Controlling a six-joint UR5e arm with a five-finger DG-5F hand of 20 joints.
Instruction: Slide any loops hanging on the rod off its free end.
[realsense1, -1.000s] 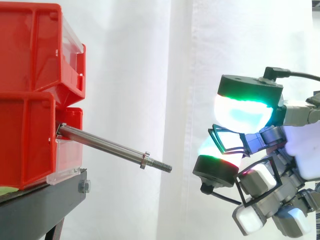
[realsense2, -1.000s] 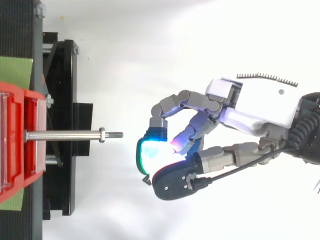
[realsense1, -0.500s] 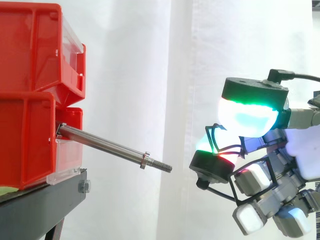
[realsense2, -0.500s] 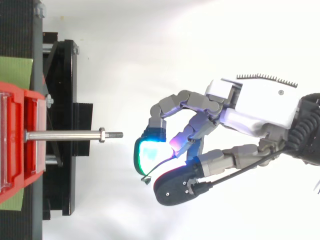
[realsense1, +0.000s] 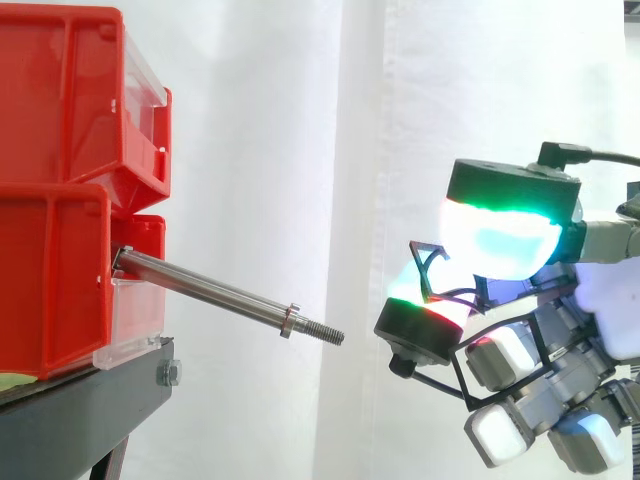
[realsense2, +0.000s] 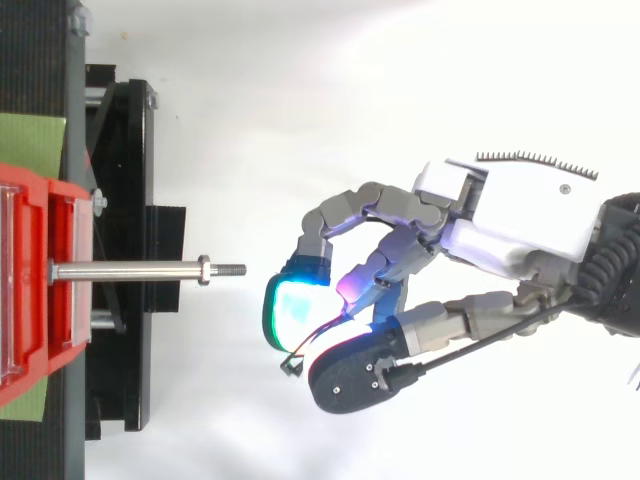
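In the side view, the rod (realsense1: 215, 291) was seen jutting from the red bins (realsense1: 60, 180) at the left of the frame, slanting down toward the centre. Its shaft was bare from the bins to the small collar (realsense1: 289, 320) and the threaded tip (realsense1: 325, 333). No loop was seen hanging on it. The hand (realsense1: 503, 220) was placed at the right of the frame, apart from the tip. Its fingers were curled, and a thin black loop (realsense1: 424, 262) was pinched between two glowing pads (realsense1: 500, 238), with its free corner poking left toward the rod without touching it. More thin black line was seen lower among the fingers. Whether that was a second loop could not be told.

In the top view, the rod (realsense2: 140, 270) was shown running level from the left edge to mid-frame, again with nothing on it. The hand (realsense2: 510, 215) was shown at the centre right, with its pads just right of and below the free end. A dark strand of the loop (realsense2: 300, 352) was seen trailing from between the pads.

The sliding-off was judged done, as far as could be seen. Only the letting go of the loop was judged to be left.
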